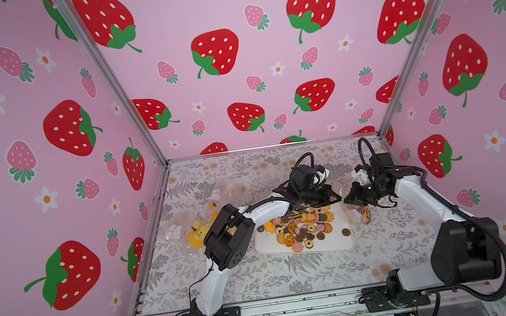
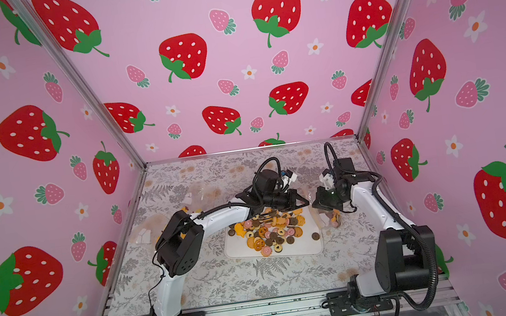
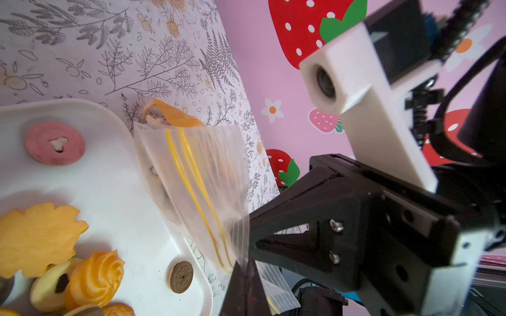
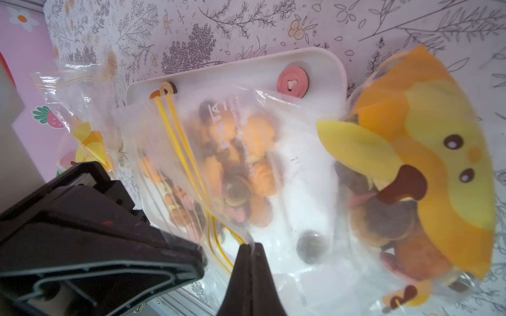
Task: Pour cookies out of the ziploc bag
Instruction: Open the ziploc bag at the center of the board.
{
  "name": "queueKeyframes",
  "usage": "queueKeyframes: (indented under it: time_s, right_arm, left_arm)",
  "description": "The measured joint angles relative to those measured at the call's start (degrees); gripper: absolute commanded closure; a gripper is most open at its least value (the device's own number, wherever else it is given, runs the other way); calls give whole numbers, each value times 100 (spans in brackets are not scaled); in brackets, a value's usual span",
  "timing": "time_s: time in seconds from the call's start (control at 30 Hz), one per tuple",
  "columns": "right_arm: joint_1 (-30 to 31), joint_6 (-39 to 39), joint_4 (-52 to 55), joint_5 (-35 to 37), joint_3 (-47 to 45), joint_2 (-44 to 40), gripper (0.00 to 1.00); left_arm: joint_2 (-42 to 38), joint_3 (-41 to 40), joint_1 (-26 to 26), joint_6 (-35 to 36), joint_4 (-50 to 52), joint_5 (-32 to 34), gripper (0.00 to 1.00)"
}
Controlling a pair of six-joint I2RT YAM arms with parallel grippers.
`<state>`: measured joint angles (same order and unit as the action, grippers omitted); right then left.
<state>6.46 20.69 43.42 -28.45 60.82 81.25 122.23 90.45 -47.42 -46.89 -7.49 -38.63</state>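
Observation:
Cookies (image 1: 301,229) (image 2: 267,230) lie heaped on a white tray (image 1: 332,244) (image 2: 303,248) in both top views. The clear ziploc bag (image 1: 360,214) (image 2: 329,217) hangs off the tray's right side, by the two wrists. My left gripper (image 3: 247,264) is shut on its zipper edge, and my right gripper (image 4: 250,246) is shut on the same edge close beside it. In the right wrist view the bag's yellow duck-printed end (image 4: 427,153) holds several cookies (image 4: 383,219). The bag (image 3: 197,175) slopes down past the tray rim in the left wrist view.
A lone dark cookie (image 1: 345,232) lies near the tray's right edge. Other plastic bags lie at the table's left: one with white blocks (image 1: 175,230), a duck-printed one (image 1: 197,234), another behind (image 1: 229,191). Pink walls enclose three sides.

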Motion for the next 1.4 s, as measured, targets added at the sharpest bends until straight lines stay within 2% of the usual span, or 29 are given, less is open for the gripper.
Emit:
queueKeyframes:
  time_s: [0.77, 1.4]
  right_arm:
    - [459, -284, 197, 1709, 319, -640, 100]
    - [623, -348, 448, 2162, 824, -817, 100]
  left_arm:
    - [-107, -66, 4, 57, 170, 4, 100]
    - [-286, -192, 17, 146, 568, 109, 100]
